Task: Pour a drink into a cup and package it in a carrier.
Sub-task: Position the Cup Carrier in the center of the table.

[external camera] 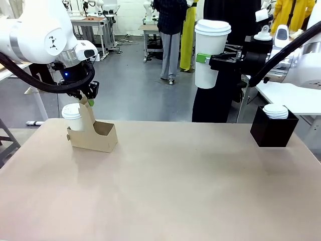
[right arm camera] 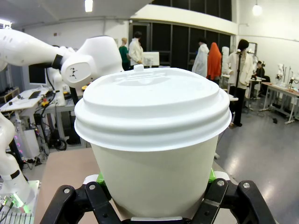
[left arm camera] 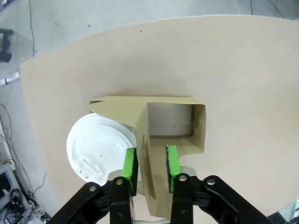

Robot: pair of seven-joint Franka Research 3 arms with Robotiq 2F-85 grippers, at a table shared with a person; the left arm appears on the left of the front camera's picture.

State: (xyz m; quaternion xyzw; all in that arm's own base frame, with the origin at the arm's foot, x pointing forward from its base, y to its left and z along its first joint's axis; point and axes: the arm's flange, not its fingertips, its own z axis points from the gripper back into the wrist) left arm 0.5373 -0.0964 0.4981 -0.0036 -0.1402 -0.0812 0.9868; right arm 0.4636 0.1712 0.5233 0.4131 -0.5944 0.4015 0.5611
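Observation:
The brown cardboard carrier [external camera: 95, 136] stands on the table at the left. My left gripper [external camera: 86, 102] is shut on its upright central handle [left arm camera: 144, 144], green pads on either side. A lidded white cup [external camera: 71, 111] sits in the carrier's left slot [left arm camera: 96, 147]; the slot beside it is empty. High above the table's right side, my right gripper [external camera: 208, 59] is shut on a second lidded white cup [external camera: 210, 52], held upright [right arm camera: 154, 140]. The lids hide the drink.
A black square box [external camera: 273, 130] holding a stack of white lids [external camera: 276, 111] stands at the table's right rear. A person in dark clothes stands behind the far edge. The tan tabletop [external camera: 175, 186] lies bare between carrier and box.

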